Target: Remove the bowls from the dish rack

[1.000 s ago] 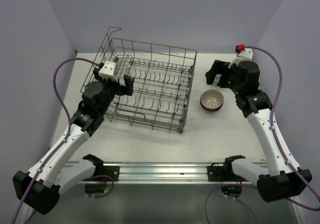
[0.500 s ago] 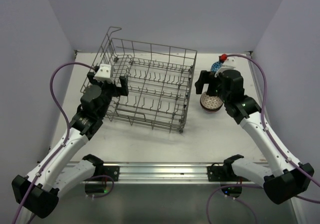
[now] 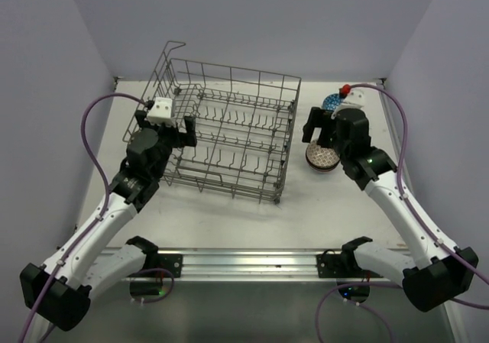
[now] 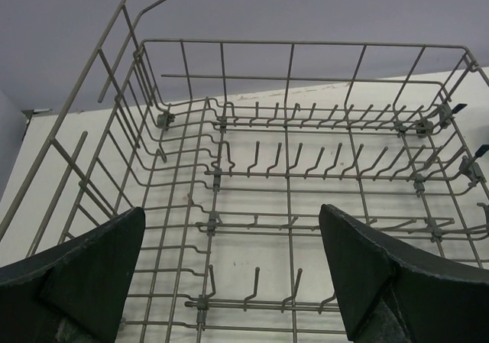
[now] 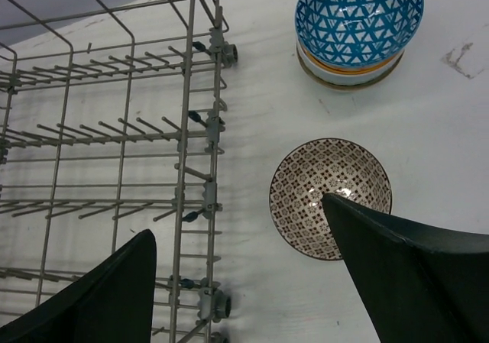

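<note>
Right claw (image 3: 321, 126) now nearer the dish rack (image 3: 229, 140), above patterned bowl (image 3: 322, 158)

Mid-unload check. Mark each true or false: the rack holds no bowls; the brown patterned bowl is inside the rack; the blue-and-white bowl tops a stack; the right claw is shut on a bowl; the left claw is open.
1. The dish rack holds no bowls: true, as far as the views show.
2. The brown patterned bowl is inside the rack: false. It stands on the table, outside the rack's right side.
3. The blue-and-white bowl tops a stack: true.
4. The right claw is shut on a bowl: false. It is open and empty, above the brown patterned bowl.
5. The left claw is open: true.
</note>
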You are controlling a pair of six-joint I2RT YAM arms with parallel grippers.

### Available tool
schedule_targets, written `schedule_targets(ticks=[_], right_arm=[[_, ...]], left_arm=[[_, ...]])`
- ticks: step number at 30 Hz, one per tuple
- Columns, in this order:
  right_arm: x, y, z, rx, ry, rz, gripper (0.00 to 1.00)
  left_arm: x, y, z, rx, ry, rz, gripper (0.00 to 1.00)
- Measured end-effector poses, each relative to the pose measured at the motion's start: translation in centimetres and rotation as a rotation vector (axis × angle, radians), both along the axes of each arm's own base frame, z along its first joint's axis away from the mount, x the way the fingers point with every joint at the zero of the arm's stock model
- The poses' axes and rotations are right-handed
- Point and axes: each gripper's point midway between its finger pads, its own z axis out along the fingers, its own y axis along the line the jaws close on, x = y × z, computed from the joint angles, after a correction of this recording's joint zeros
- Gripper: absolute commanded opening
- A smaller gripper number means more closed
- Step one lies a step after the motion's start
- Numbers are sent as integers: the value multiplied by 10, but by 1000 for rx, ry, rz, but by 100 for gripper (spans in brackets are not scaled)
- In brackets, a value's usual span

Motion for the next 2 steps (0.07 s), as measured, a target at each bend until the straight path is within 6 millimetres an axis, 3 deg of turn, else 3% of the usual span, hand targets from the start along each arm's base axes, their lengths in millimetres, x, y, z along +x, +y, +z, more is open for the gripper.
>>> schedule_targets(ticks=[2], right_arm=[[0,-2,0,-2,-1,-11,99]], left_arm=[[1,0,-2,3,5,0,100]])
